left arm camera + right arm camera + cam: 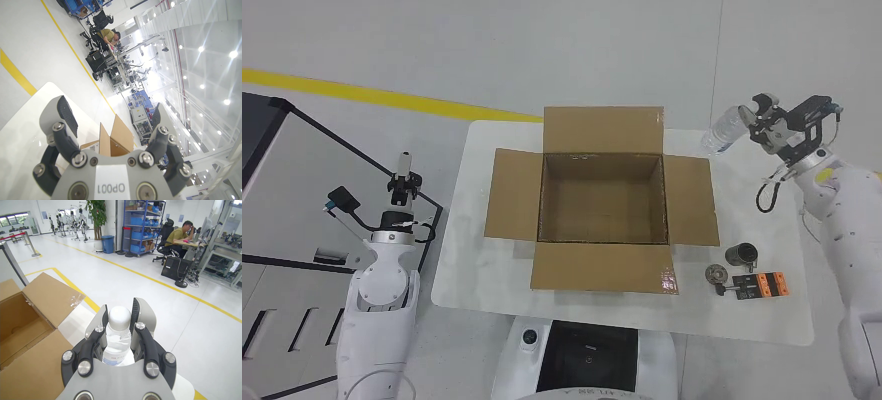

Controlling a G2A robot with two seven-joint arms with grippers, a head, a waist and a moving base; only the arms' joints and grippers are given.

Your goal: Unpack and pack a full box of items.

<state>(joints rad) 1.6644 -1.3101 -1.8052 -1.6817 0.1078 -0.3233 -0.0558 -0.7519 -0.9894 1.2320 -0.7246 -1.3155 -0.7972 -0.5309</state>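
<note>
An open cardboard box [602,200] sits in the middle of the white table [477,270], its flaps folded out and its inside bare. My right gripper [762,126] is raised past the table's far right corner, shut on a clear water bottle [722,132] with a white cap [119,318]; the fingers [136,311] clamp the bottle's neck [117,340]. My left gripper [404,182] hangs off the table's left side, open with nothing between its fingers [67,115]. The box [115,140] lies beyond it.
On the table right of the box lie a dark cylinder [741,256], a small round metal part [714,274] and a black and orange block [762,285]. A dark frame [302,170] stands left of the table. A yellow floor line [382,96] runs behind.
</note>
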